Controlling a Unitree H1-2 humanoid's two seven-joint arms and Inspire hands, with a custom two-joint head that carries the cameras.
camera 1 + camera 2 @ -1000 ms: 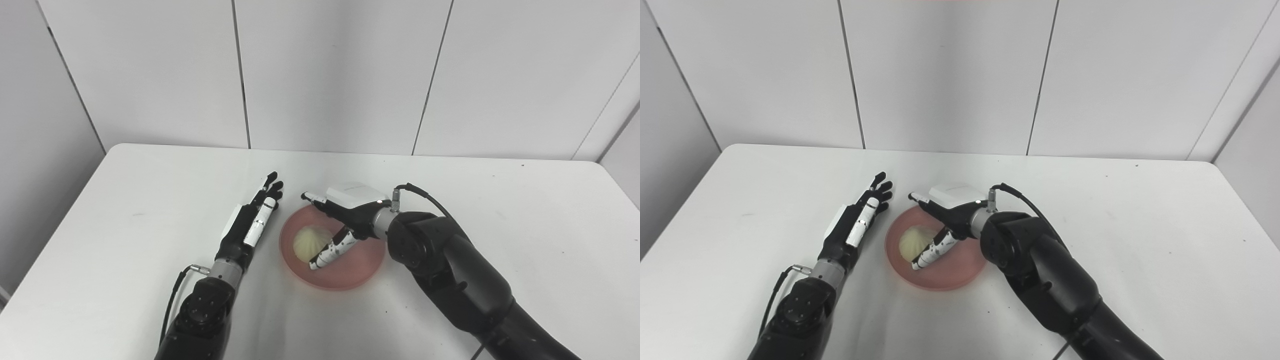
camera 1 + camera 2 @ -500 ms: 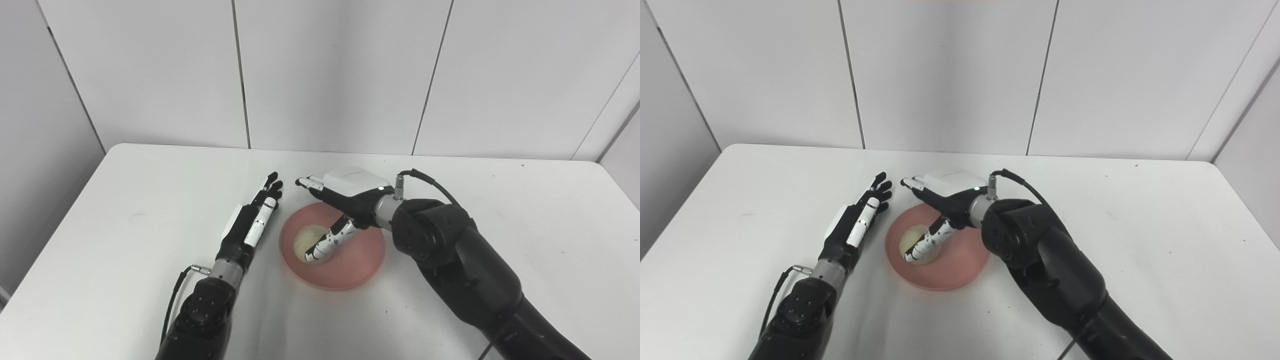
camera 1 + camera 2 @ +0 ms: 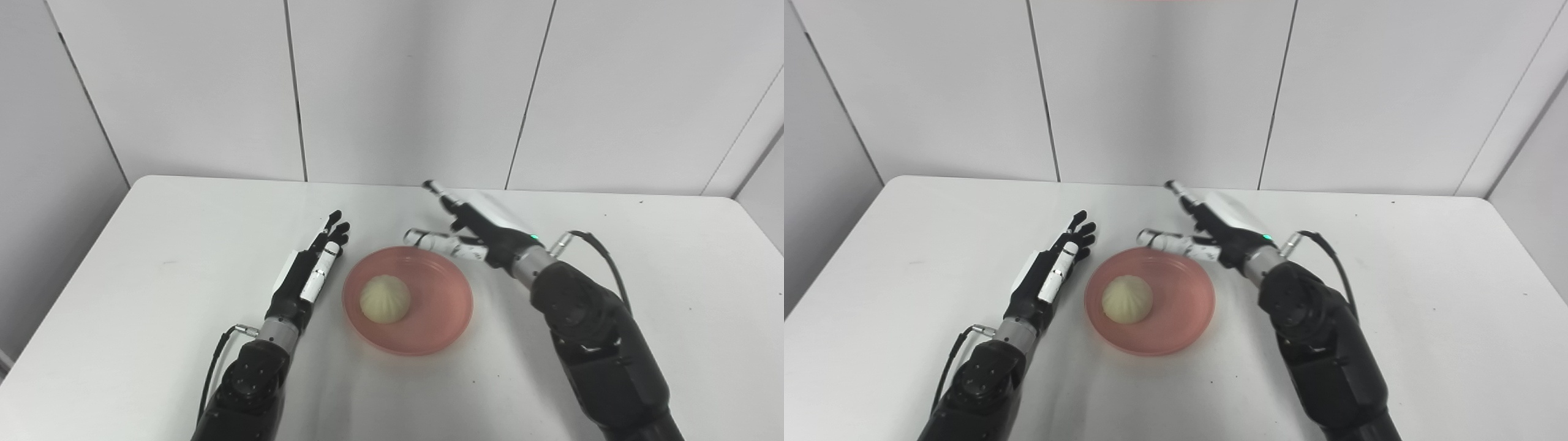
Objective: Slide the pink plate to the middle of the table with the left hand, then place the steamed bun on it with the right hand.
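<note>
Steamed bun [image 3: 384, 297] sits soft and light on the pink plate [image 3: 442, 324]; right hand [image 3: 474, 229] at two o'clock and left hand [image 3: 309, 272] at nine both open, empty. Cup its sides gently.

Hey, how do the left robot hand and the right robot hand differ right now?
The left robot hand lies flat and straight beside the pink plate, fingers together; the right robot hand is raised beyond the plate's far rim with thumb and fingers spread wide. The left points away from the robot, the right angles toward the left. Both are open and empty; the steamed bun sits on the plate.
</note>
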